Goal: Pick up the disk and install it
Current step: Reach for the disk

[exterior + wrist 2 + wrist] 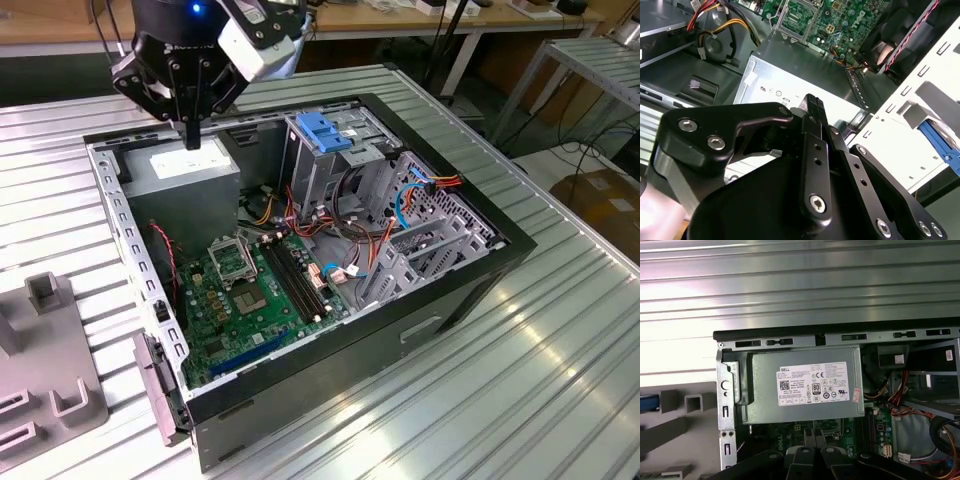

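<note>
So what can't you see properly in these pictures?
Blue piece, first wrist view: cut off by the picture edge; can't tell if it's the disk.
Grey stand, exterior view: cut off by the picture edge.
Power supply, second wrist view: partly hidden behind the shut hand.
Motherboard, first wrist view: lower part hidden by the hand.

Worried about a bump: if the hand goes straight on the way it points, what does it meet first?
Probably the grey power supply box: the hand points down at its labelled top. How far off it is, I can't judge.
</note>
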{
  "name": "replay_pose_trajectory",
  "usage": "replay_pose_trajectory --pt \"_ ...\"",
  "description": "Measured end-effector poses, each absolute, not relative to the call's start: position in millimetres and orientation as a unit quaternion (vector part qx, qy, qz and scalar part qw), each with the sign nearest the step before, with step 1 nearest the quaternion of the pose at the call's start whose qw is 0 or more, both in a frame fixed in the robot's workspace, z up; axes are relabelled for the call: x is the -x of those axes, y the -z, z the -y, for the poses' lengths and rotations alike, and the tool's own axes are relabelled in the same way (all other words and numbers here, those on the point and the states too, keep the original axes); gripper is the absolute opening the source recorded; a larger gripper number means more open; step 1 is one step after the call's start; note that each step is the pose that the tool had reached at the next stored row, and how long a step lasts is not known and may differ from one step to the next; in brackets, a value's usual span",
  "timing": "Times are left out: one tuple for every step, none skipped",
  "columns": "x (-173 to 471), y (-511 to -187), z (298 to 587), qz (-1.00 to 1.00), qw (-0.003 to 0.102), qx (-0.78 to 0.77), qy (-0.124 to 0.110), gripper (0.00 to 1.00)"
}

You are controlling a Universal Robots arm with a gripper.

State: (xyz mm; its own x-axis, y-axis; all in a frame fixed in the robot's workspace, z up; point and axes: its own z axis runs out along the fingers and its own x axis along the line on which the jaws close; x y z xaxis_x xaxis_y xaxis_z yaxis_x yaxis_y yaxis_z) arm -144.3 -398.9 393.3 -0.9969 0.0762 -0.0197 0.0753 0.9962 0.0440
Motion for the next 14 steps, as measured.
replay_pose_trajectory --pt "145 -393 399 -0.999 0.011 -0.038 -0.022 0.10" --pt "146 -393 399 -0.999 0.011 -0.038 -0.022 0.10" --pt "147 -393 399 -0.999 0.011 -0.038 -0.022 0.10" --pt "148 -393 399 -0.999 0.011 -0.038 -0.022 0.10" --pt "149 -393 399 -0.999 0.011 -0.038 -0.022 0.10" --pt "150 -393 399 -0.999 0.011 -0.038 -0.022 0.10" --pt "150 -393 399 -0.999 0.011 -0.038 -0.022 0.10" --pt "151 -393 399 -0.999 0.011 -0.038 -0.022 0.10" --pt "152 -393 399 -0.999 0.011 -0.038 -0.022 0.10" --pt "153 -393 399 -0.999 0.011 -0.038 -0.022 0.10" --pt "154 -393 399 -0.999 0.011 -0.038 -0.022 0.10" --pt "155 -393 399 -0.999 0.011 -0.038 -0.022 0.10" --pt "155 -393 399 -0.999 0.011 -0.038 -0.022 0.10" --pt "156 -393 399 -0.999 0.011 -0.038 -0.022 0.10"
